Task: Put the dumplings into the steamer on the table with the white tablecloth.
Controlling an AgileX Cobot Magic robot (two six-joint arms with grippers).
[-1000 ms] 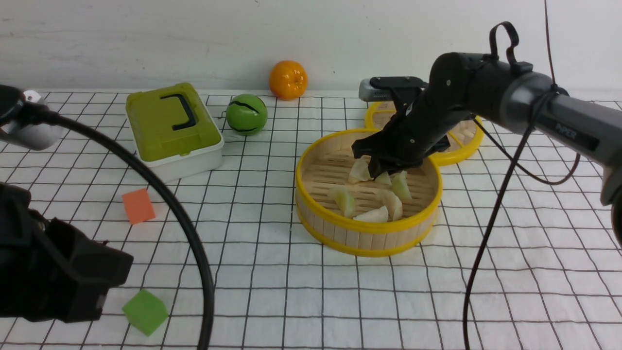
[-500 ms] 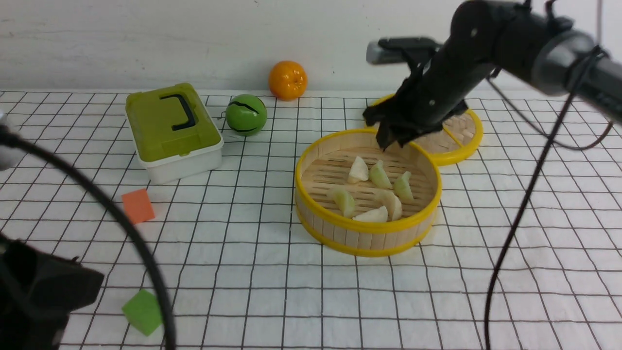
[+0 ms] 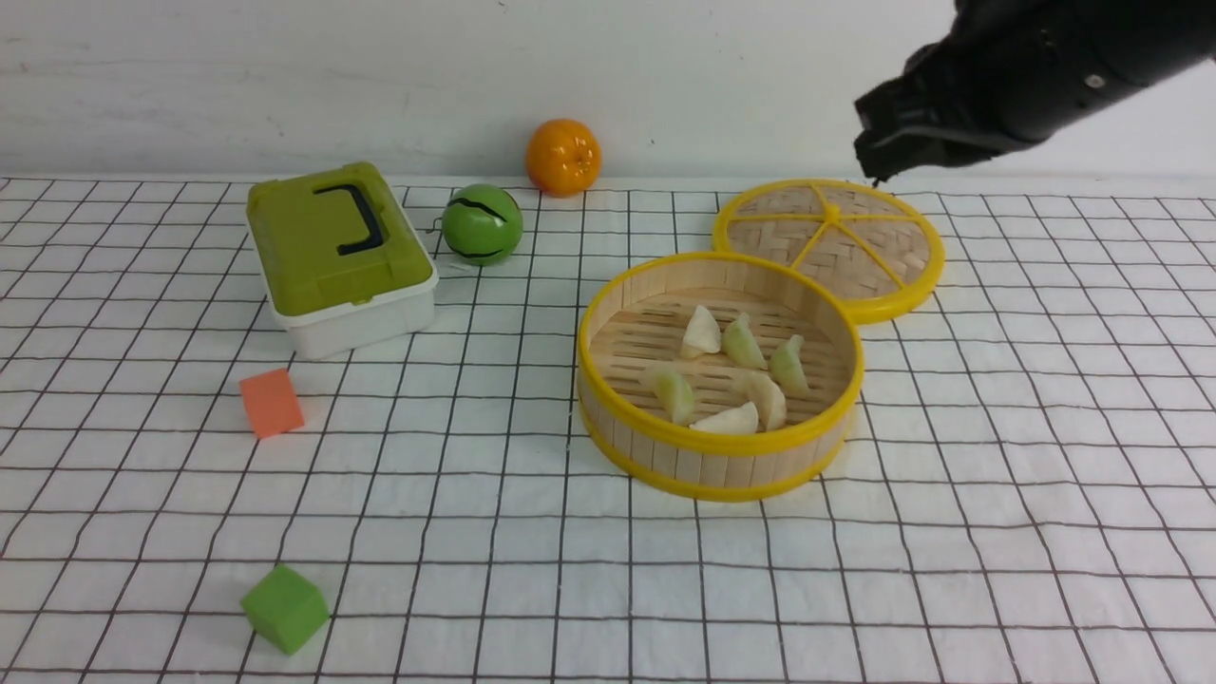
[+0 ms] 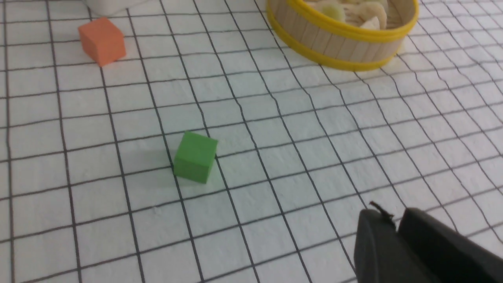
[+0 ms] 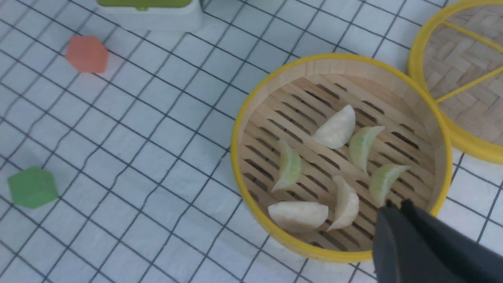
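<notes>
The steamer (image 3: pixel 722 467) stands right of centre on the white tablecloth (image 3: pixel 997 532) that covers the table. Several dumplings lie on its slatted floor, cream-white ones (image 3: pixel 702 332) and pale green ones (image 3: pixel 788 364). My right gripper (image 3: pixel 869 173) hangs high above the table at the back right, shut and empty, well clear of the steamer. From the right wrist view, the right gripper (image 5: pixel 397 204) looks down on the dumplings (image 5: pixel 338 127) inside the steamer (image 5: pixel 235 157). My left gripper (image 4: pixel 395 216) is slightly open and empty over bare cloth, with the steamer (image 4: pixel 334 39) far off.
A woven lid (image 3: pixel 836 237) lies behind the steamer, touching it. A green-lidded box (image 3: pixel 332 247), a green ball (image 3: pixel 482 223) and an orange (image 3: pixel 563 155) sit at the back. An orange cube (image 3: pixel 271 402) and a green cube (image 3: pixel 283 608) lie on the left.
My right gripper has let a dumpling go in the steamer, then risen up and right and shut. My left arm has drawn back out of the front view.
</notes>
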